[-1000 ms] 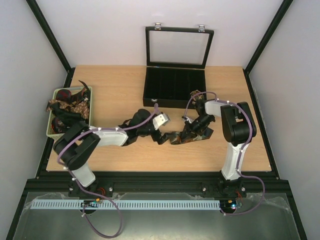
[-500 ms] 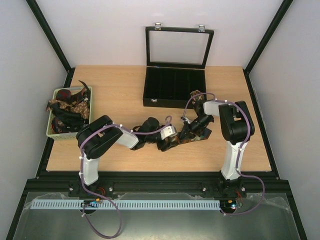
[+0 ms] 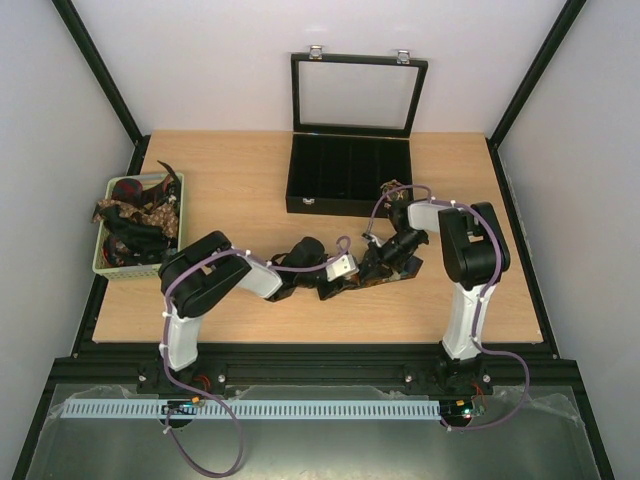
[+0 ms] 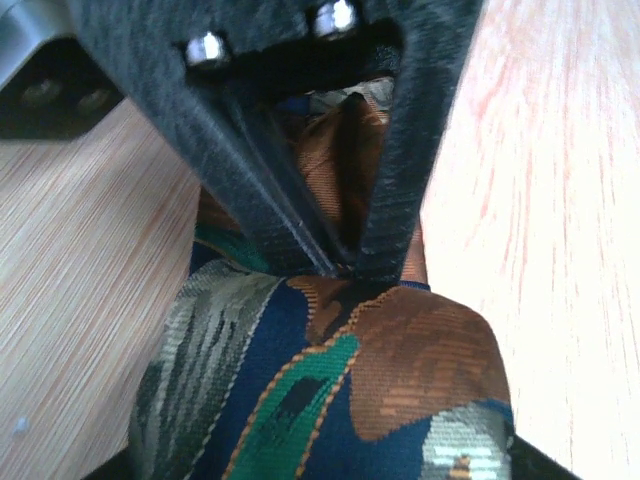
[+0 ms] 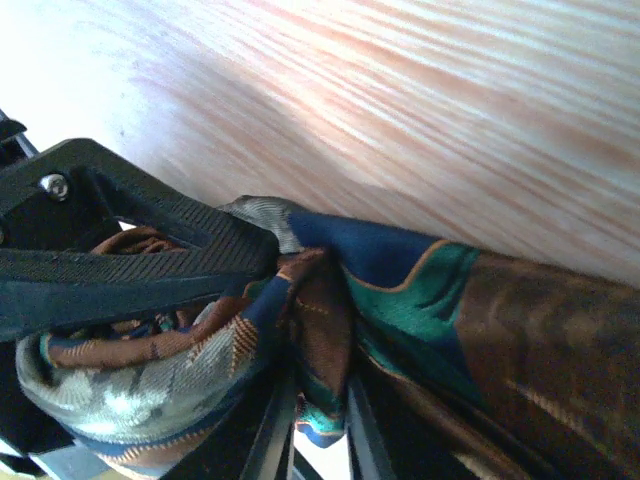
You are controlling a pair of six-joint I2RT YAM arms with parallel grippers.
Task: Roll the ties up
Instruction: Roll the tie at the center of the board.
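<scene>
One tie, patterned in brown, green, navy and grey, lies bunched on the table between both arms. My left gripper reaches it from the left. In the left wrist view its fingers taper to a V, and the left gripper is pinched on a brown fold of the tie. My right gripper comes in from the right. In the right wrist view a fold of the tie is squeezed in the narrow gap of the right gripper. The left arm's finger presses in beside it.
A pale green basket at the table's left edge holds more ties. A black compartmented box with its glass lid raised stands at the back centre. Bare wood lies in front of and to the right of the arms.
My left arm moved a short way right to the tie and its jaws narrowed onto the fabric. The right gripper stayed in place, its jaws easing slightly.
</scene>
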